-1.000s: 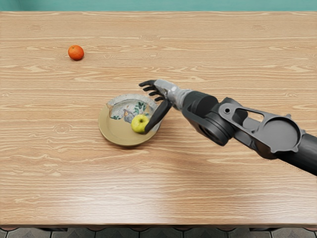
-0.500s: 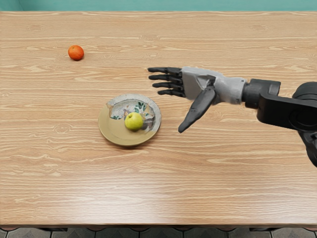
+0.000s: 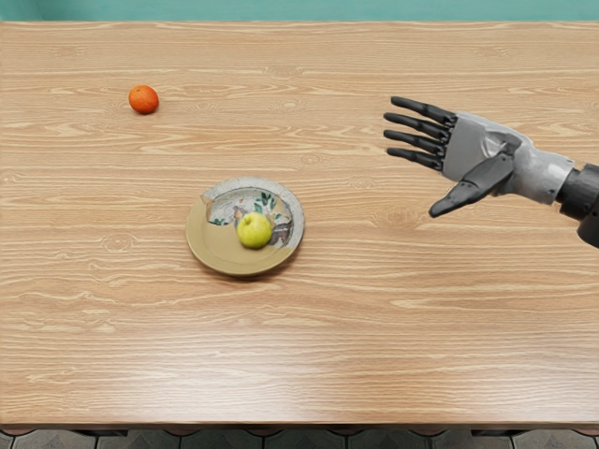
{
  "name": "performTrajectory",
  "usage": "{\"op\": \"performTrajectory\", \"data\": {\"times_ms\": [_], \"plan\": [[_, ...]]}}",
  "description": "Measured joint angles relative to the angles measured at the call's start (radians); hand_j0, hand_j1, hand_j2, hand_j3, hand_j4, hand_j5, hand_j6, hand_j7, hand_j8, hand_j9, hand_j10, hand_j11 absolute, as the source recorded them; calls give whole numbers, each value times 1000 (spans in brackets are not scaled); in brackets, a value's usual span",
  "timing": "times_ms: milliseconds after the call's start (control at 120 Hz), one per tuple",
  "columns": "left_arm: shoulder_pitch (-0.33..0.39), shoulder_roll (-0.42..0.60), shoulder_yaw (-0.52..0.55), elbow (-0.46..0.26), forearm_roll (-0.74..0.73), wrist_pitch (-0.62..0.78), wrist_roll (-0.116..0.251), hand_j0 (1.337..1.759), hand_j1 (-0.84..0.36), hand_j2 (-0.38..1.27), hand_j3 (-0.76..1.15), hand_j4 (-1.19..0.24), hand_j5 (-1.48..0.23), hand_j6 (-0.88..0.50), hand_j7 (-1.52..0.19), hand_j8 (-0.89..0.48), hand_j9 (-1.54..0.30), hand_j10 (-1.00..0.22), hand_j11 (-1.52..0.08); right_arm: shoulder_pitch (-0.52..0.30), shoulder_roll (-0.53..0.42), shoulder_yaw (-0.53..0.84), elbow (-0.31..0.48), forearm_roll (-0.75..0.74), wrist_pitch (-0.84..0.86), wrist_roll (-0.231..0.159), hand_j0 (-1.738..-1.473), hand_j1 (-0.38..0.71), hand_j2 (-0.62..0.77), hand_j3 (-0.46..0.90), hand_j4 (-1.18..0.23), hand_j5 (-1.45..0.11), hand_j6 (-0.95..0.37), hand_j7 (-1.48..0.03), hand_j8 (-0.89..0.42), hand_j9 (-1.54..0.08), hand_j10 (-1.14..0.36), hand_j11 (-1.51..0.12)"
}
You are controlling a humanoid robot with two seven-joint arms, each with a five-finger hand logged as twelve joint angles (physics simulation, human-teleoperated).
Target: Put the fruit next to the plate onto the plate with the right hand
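Note:
A yellow-green apple (image 3: 254, 229) lies on the round patterned plate (image 3: 216, 250) near the middle of the table. My right hand (image 3: 432, 161) hovers far to the right of the plate, its arm coming in from the right edge. Its fingers are spread flat and hold nothing. The left arm does not show.
A small orange (image 3: 143, 98) sits alone at the back left of the wooden table (image 3: 299, 355). The table's front edge runs along the bottom of the view.
My right hand let go of the apple on the plate and drew back to the right, fingers spreading. The apple settled slightly toward the plate's middle.

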Motion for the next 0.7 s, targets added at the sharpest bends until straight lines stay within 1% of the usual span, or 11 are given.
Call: {"op": "performTrajectory", "data": {"times_ms": [92,250,500,700], "plan": [[-2,0,0,0,0,0,0,1658,349,0,0,0,0,0,0,0,0,0,0,-36,-21,35,-15,56,0,0,-1658,-313,-5,0,-30,-39,-29,-39,-29,-39,-30,-39],[-3,0,-1,0,0,0,0,1658,349,0,0,0,0,0,0,0,0,0,0,-90,-32,88,-86,144,0,0,-1658,-314,-5,0,-29,-39,-29,-39,-29,-39,-29,-39],[-3,0,-1,0,0,0,0,1658,349,0,0,0,0,0,0,0,0,0,0,-121,-45,155,-160,195,0,0,-1658,-315,-5,0,-28,-37,-27,-37,-27,-37,-28,-37],[-3,0,-2,0,0,0,0,1658,349,0,0,0,0,0,0,0,0,0,0,-126,-49,168,-180,201,0,0,-1658,-316,-5,0,-27,-36,-26,-37,-27,-36,-27,-37]]}}
